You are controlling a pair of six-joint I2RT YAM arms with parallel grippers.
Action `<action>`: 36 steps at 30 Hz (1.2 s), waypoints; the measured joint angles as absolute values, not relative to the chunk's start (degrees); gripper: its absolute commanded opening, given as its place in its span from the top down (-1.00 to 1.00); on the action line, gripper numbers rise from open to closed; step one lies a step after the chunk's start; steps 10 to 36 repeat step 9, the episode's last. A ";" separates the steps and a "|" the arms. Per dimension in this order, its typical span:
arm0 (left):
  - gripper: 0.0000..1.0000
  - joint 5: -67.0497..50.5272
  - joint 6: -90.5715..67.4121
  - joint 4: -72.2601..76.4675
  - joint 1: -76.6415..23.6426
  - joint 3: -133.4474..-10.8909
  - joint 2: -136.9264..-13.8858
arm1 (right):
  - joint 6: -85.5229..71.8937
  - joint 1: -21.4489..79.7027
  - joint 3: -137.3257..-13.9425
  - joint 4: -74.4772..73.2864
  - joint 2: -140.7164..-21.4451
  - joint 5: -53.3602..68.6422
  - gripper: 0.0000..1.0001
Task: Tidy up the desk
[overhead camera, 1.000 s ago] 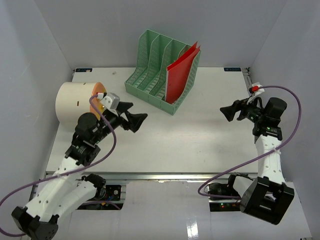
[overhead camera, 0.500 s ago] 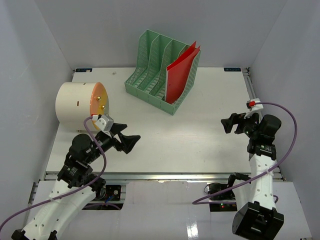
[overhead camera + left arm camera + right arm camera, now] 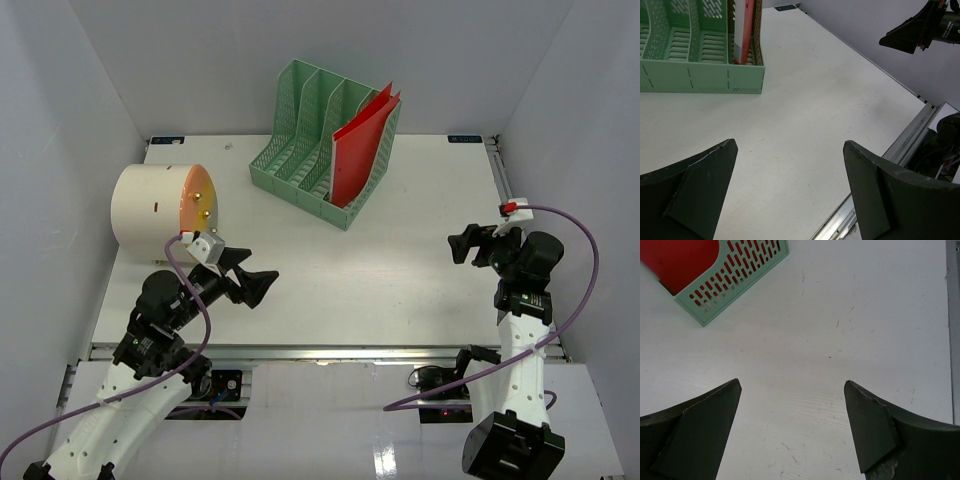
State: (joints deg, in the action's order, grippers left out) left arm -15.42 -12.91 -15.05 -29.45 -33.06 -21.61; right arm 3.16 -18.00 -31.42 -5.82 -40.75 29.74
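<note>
Plain, pale grey-white walls close the scene in on three sides: a back wall (image 3: 320, 40), a left wall (image 3: 50, 150) and a right wall (image 3: 590, 100), all bare. The light is soft and even, and a glossy white panel (image 3: 330, 430) along the near edge shows a bright reflection (image 3: 385, 460).

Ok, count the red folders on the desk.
1. The red folder stands in the rightmost slot of the green file rack, seen from above, at the back of the desk. Another could be hidden behind it.
</note>
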 measured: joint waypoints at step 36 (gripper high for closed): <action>-0.96 -14.80 -12.94 -15.20 -29.45 -33.04 -21.06 | 2.79 -18.00 -31.40 -5.83 -40.42 28.12 -0.80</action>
